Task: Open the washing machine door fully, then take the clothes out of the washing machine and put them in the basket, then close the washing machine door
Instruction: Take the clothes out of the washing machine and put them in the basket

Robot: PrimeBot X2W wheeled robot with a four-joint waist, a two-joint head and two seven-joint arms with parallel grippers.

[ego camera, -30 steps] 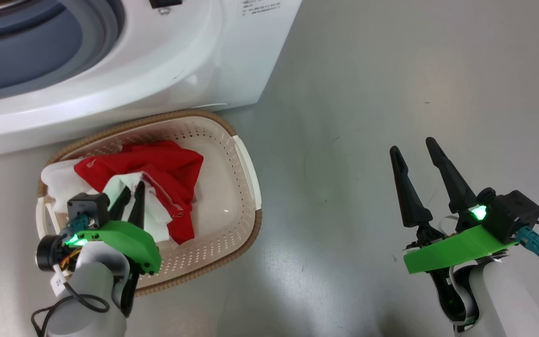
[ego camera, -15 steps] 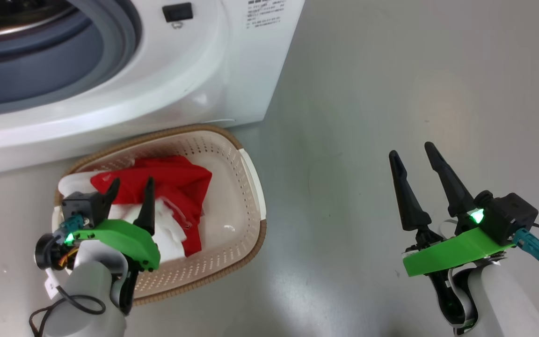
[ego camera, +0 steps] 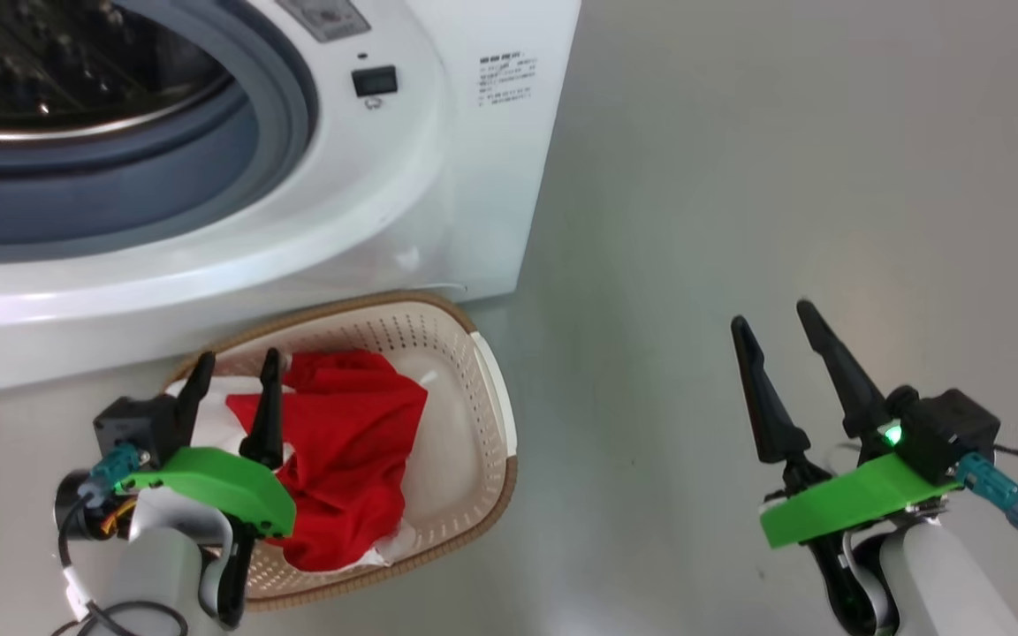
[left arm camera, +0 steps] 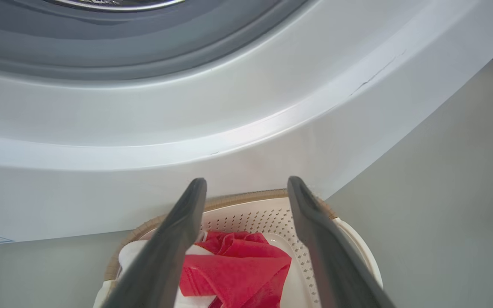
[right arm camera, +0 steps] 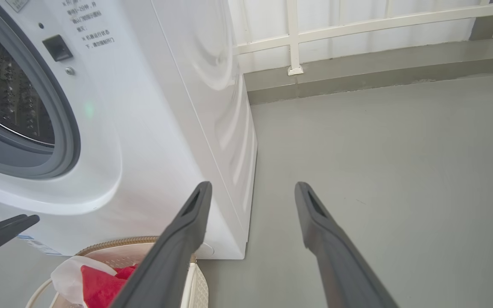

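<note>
The white washing machine (ego camera: 438,177) stands at the upper left with its steel drum (ego camera: 49,62) exposed; its door is out of view. In front of it sits the cream basket (ego camera: 482,415), holding the red garment (ego camera: 350,450) on top of the white cloth (ego camera: 204,420). My left gripper (ego camera: 238,360) hovers open above the basket's left part with nothing between its fingers. The left wrist view shows the same open gripper (left arm camera: 247,182) over the red garment (left arm camera: 233,273) and basket (left arm camera: 229,199). My right gripper (ego camera: 772,316) stands open over bare floor, well to the right.
Grey floor (ego camera: 739,177) stretches right of the machine. In the right wrist view a white railing (right arm camera: 357,25) and a low kerb close off the far end. The basket (right arm camera: 118,246) nearly touches the machine's base (right arm camera: 165,205).
My left gripper has opened and let go of the clothes, which now lie in the basket, and it has lifted off them. The head camera has tilted up. The right arm has risen a little.
</note>
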